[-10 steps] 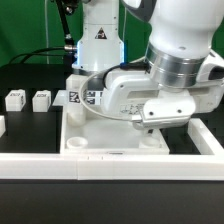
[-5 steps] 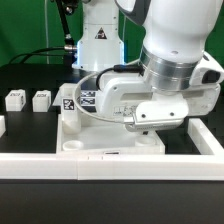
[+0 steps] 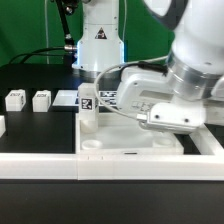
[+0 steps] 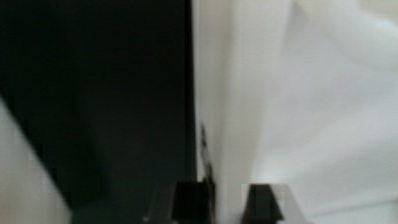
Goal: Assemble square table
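The white square table top point(image 3: 110, 150) lies at the front with its raised rim against the border rail. One tagged leg block point(image 3: 88, 104) stands upright at its far left corner. Two loose leg blocks point(image 3: 14, 99) point(image 3: 40, 99) sit on the black table at the exterior view's left, and the end of the border's left side rail shows at the frame edge. My gripper point(image 3: 158, 126) reaches down at the top's right side. In the wrist view the gripper point(image 4: 226, 205) has its dark fingertips point(image 4: 187, 205) on either side of the top's white rim point(image 4: 217, 100), shut on it.
The long white border rail point(image 3: 60, 166) runs along the table's front. The marker board point(image 3: 68, 97) lies flat behind the table top, next to the robot base point(image 3: 98, 45). Black cables trail at the back left.
The arm has swung to the exterior view's right. The table top and the upright leg block on its corner have slid right with it.
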Robot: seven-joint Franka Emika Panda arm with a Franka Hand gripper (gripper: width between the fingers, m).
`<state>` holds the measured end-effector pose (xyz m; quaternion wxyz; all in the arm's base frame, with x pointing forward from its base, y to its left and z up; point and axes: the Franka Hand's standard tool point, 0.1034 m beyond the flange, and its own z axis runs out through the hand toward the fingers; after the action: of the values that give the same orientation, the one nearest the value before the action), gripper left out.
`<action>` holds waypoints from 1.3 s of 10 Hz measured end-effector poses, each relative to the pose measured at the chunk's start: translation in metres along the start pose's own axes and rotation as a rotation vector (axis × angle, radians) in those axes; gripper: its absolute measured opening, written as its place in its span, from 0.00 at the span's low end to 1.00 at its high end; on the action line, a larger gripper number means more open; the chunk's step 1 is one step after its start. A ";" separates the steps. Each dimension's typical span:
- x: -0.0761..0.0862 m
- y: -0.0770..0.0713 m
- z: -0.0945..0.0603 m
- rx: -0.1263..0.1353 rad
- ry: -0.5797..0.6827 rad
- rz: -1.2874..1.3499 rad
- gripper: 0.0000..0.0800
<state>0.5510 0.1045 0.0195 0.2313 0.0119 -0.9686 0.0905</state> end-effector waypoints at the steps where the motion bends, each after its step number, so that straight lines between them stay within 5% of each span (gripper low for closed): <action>1: -0.003 0.006 -0.004 0.012 0.016 0.010 0.09; 6: -0.004 0.021 -0.003 0.035 0.052 0.035 0.09; 12: -0.003 0.015 -0.002 0.051 0.059 0.052 0.09; 13: -0.003 0.009 -0.002 0.058 0.063 0.058 0.42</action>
<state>0.5537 0.1140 0.0187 0.2586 -0.0125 -0.9577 0.1255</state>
